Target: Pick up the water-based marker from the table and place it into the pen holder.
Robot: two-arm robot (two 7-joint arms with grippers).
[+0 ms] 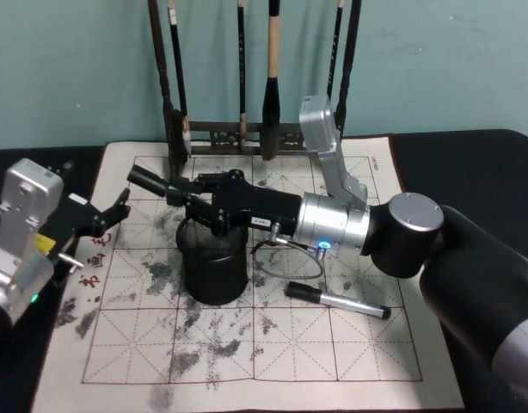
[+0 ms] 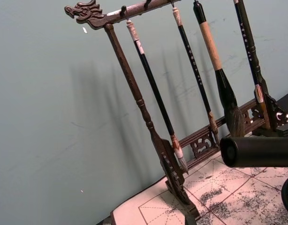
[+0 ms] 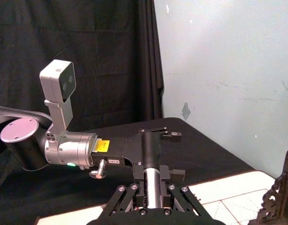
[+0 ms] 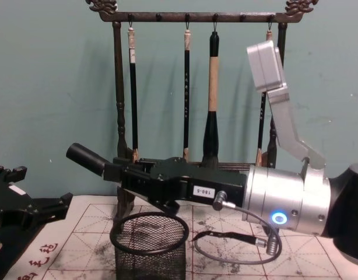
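Observation:
My right gripper (image 1: 185, 191) is shut on a water-based marker (image 1: 149, 180) and holds it tilted, cap end up, just above the black mesh pen holder (image 1: 214, 268). The marker's black cap (image 4: 86, 158) juts out to the left past the holder's rim (image 4: 148, 232). In the right wrist view the marker's silver barrel and black cap (image 3: 150, 161) run between the fingers. Its cap (image 2: 256, 151) also shows in the left wrist view. A second marker (image 1: 337, 301), silver with a black cap, lies on the table's mat right of the holder. My left gripper (image 1: 109, 215) hovers open at the mat's left edge.
A dark wooden brush rack (image 1: 247, 133) with several hanging brushes stands at the back of the mat (image 1: 247, 361). A grey cable loop (image 1: 290, 258) hangs under my right wrist, close to the holder. Black cloth surrounds the mat.

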